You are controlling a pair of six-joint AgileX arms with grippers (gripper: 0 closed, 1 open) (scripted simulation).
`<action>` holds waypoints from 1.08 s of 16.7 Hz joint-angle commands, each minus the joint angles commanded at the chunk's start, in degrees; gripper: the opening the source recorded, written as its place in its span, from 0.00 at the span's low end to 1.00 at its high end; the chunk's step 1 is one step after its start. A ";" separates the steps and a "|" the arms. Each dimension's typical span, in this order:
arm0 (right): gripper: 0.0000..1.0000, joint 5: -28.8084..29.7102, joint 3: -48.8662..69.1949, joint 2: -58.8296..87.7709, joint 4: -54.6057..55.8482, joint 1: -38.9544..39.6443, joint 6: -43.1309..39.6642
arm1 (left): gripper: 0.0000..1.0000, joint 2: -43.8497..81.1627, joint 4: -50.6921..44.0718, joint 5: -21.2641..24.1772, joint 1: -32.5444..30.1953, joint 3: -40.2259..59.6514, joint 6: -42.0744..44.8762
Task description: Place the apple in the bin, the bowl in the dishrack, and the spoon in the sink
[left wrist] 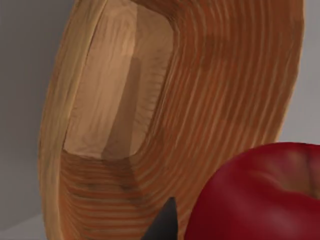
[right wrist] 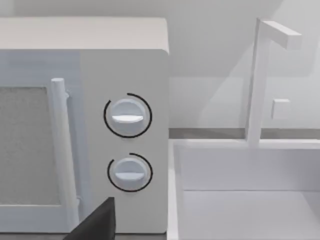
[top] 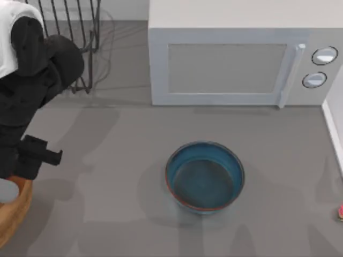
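My left gripper [top: 19, 174] hangs over the tan wooden bin [top: 12, 214] at the table's front left corner. In the left wrist view the red apple [left wrist: 265, 195] sits close against a dark fingertip [left wrist: 165, 225], held above the bin's hollow inside [left wrist: 115, 100]. The blue bowl [top: 204, 176] stands upright near the middle of the table, apart from both arms. A pink-red tip of the spoon [top: 340, 212] peeks in at the right edge. The black wire dishrack [top: 80, 32] stands at the back left. The white sink [right wrist: 250, 200] lies beside the microwave, past one dark fingertip [right wrist: 97, 222] of my right gripper.
A white microwave [top: 230, 59] with two knobs [right wrist: 127, 116] lines the back of the table. The sink's rim [top: 333, 126] runs along the right side, with a white faucet [right wrist: 257, 85] behind the basin. Bare grey tabletop surrounds the bowl.
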 joint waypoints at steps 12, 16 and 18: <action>1.00 0.00 0.00 0.00 0.00 0.00 0.00 | 0.00 -1.12 16.04 -1.49 6.42 -13.66 6.22; 1.00 0.00 0.00 0.00 0.00 0.00 0.00 | 0.15 -1.12 16.04 -1.49 6.42 -13.66 6.22; 1.00 0.00 0.00 0.00 0.00 0.00 0.00 | 0.30 -1.12 16.04 -1.49 6.42 -13.66 6.22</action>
